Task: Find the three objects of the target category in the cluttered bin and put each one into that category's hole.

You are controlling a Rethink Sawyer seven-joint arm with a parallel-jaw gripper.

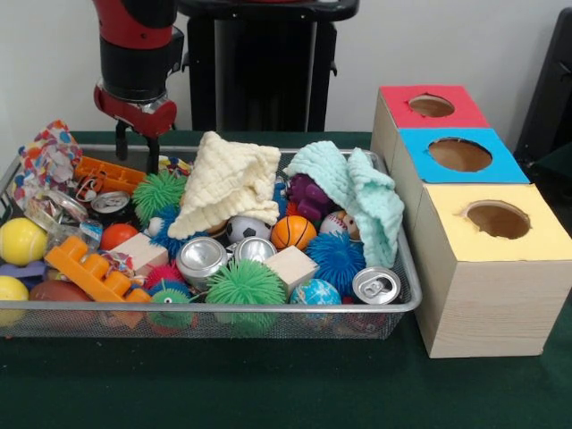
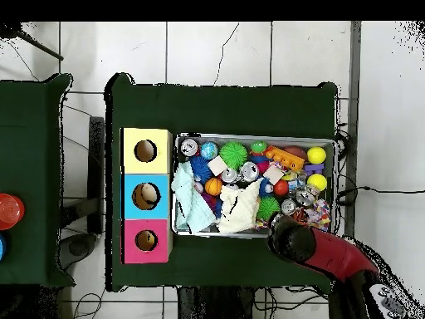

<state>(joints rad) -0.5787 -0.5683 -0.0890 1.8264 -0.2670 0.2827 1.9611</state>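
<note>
A green-covered worktop [image 1: 286,393] is shown bearing a wire-mesh bin [image 1: 407,299] heaped with toys, with a row of three wooden boxes set just beside the bin's end: the yellow-topped box [image 1: 492,268] nearest the camera, the blue-topped box [image 1: 460,154] behind it and the red-topped box [image 1: 431,105] farthest back, each cut with a round hole. The red and black arm [image 1: 134,45] is seen lowered over the bin's far corner, at the end away from the boxes, its gripper [image 1: 136,143] hanging just above the rim; two dark prongs are visible, standing well apart with nothing between them. The target category is not named, so the wanted objects cannot be singled out; candidates lie throughout the bin. A cream knitted cloth [image 1: 223,183] is draped across the bin's middle and a mint knitted cloth at its end beside the boxes, and items beneath them are likely to be missed. Drink cans [image 1: 201,259] lie half buried near the bin's centre among spiky rubber balls [image 1: 246,284], and a small basketball [image 1: 293,231] sits just behind them; round things are judged liable to roll from a grasp, and a cloth may be snagged and dragged out. The holes look snug, so a poorly centred drop could be caught on a box top.
</note>
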